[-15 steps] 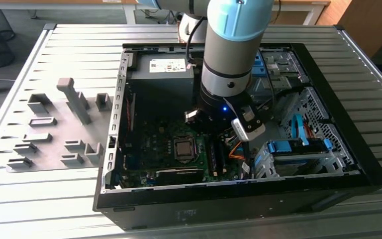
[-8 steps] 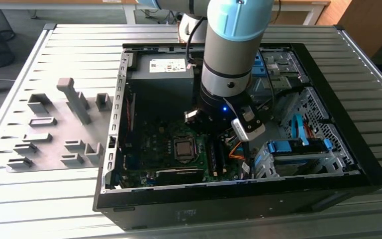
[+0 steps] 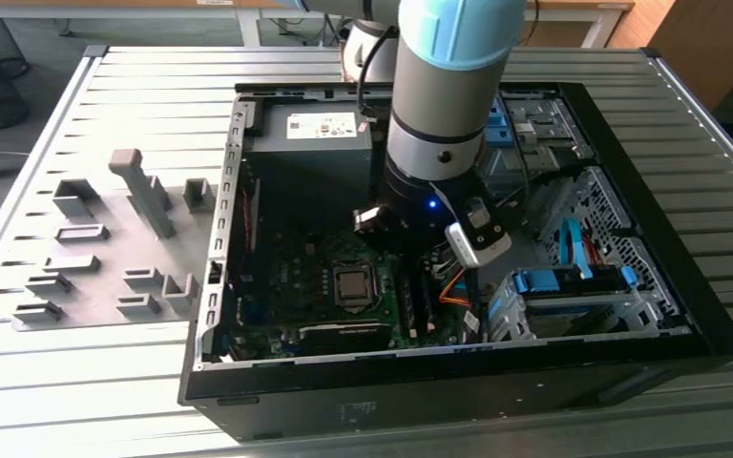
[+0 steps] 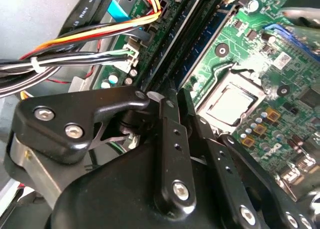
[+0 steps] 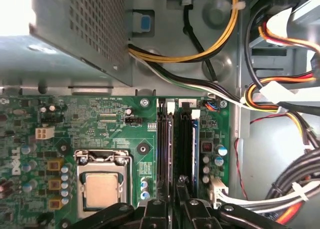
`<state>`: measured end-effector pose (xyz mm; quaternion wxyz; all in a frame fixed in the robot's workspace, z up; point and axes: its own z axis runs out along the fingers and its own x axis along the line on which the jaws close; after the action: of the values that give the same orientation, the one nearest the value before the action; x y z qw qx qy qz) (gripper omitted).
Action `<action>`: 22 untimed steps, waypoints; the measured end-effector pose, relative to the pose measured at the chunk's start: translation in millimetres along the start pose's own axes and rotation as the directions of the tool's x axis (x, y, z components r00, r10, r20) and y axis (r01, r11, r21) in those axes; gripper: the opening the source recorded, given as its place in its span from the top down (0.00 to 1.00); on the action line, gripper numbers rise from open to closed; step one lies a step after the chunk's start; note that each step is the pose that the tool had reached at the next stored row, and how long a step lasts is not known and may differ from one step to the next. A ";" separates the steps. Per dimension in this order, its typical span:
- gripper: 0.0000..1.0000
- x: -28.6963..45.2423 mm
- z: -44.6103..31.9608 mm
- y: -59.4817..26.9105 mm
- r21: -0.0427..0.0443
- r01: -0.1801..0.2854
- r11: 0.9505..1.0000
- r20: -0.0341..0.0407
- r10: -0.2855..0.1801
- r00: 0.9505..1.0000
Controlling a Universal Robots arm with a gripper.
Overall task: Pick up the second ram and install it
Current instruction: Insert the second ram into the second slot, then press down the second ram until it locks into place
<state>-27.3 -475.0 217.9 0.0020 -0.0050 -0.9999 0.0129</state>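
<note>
A Universal Robots arm reaches down into an open computer case point(image 3: 469, 355) on a slatted table point(image 3: 112, 363), its gripper point(image 3: 395, 229) low over the motherboard point(image 3: 293, 272) and just to the exterior view's right of the processor socket point(image 3: 354, 284). In the first wrist view, the gripper point(image 5: 173, 191) sits squarely over the bank of long black memory slots point(image 5: 185, 144). A slim dark strip, judged to be the second ram point(image 5: 169, 151) standing on edge, runs straight out from between the jaws along one slot. Whether it is fully seated cannot be told. The relation that matters is alignment. The stick's long axis lies parallel with the slots, which in the exterior view run from the near side of the case toward the far side, and the stick sits directly beneath the gripper, not off to either side. The second wrist view shows the gripper point(image 4: 176, 114) with its black linkage drawn in over the same slot line point(image 4: 186, 36). Whether it is clamped on the stick or merely bearing down on it cannot be told from these pictures. The grey holder blocks point(image 3: 150, 196) stand on the table well apart, at the exterior view's left. A bundle of coloured cables point(image 5: 280, 89) lies beside the board, on the far side of the slots from the socket.
</note>
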 end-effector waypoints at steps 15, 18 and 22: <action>0.89 0.0 -8.5 -0.2 0.000 0.000 1.000 0.000 0.000 1.000; 0.89 0.0 -6.1 -0.2 0.000 0.000 1.000 0.000 0.000 1.000; 0.89 0.0 -3.9 -0.1 0.000 0.000 1.000 0.000 0.000 1.000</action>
<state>-27.3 -475.1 221.8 0.0021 -0.0050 -0.9999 0.0130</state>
